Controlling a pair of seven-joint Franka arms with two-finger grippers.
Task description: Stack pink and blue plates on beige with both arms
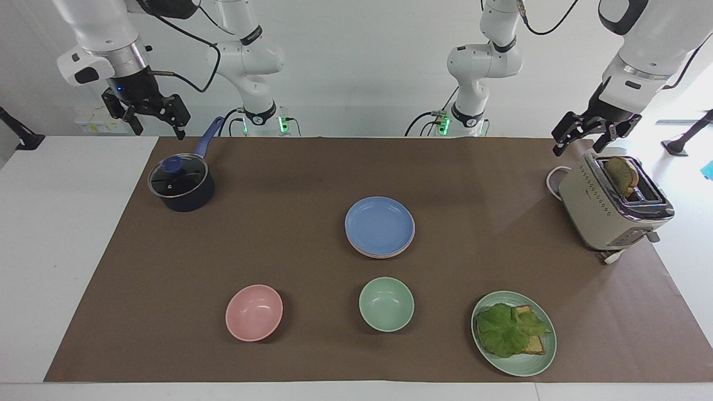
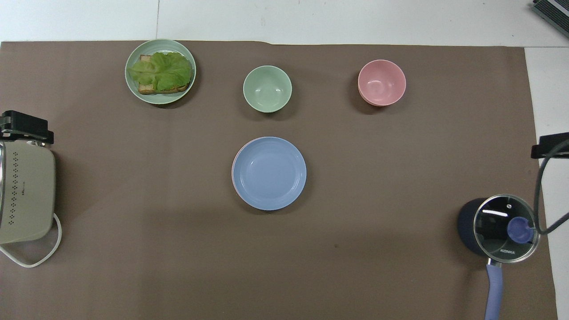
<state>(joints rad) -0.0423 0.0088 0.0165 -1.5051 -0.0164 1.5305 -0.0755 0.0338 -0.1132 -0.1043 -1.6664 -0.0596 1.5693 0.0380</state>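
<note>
Both grippers hang in the air with open, empty fingers. Raised at the right arm's end of the table, the right gripper (image 1: 146, 114) is over the white tabletop just off the brown mat's edge, near the saucepan; in the overhead view only a black tip of it (image 2: 549, 151) shows at the frame's edge, the rest cut off. At the left arm's end, the left gripper (image 1: 579, 135) is poised just above the toaster; from overhead only its black end (image 2: 26, 126) is visible above the toaster's top.

At the middle of the brown mat (image 1: 278, 234) sits the plate stack. On top lies the blue plate (image 1: 379, 225), flat and empty. Under it, the pink plate (image 1: 356, 249) shows only as a thin rim peeking out along one edge. Below that the beige plate is almost wholly hidden; a pale sliver at the stack's bottom edge may be it, but this is hard to tell.

Farther from the robots than the stack stand a green bowl (image 1: 386, 304), a pink bowl (image 1: 254, 312) toward the right arm's end, and a green plate (image 1: 521, 365) carrying lettuce (image 1: 507, 328) on toast, toward the left arm's end. A dark saucepan (image 1: 182, 186) with a glass lid and blue handle sits near the right arm. The beige toaster (image 1: 607, 209) holds a slice of bread (image 1: 622, 174); overhead it is cut off by the frame's edge.
</note>
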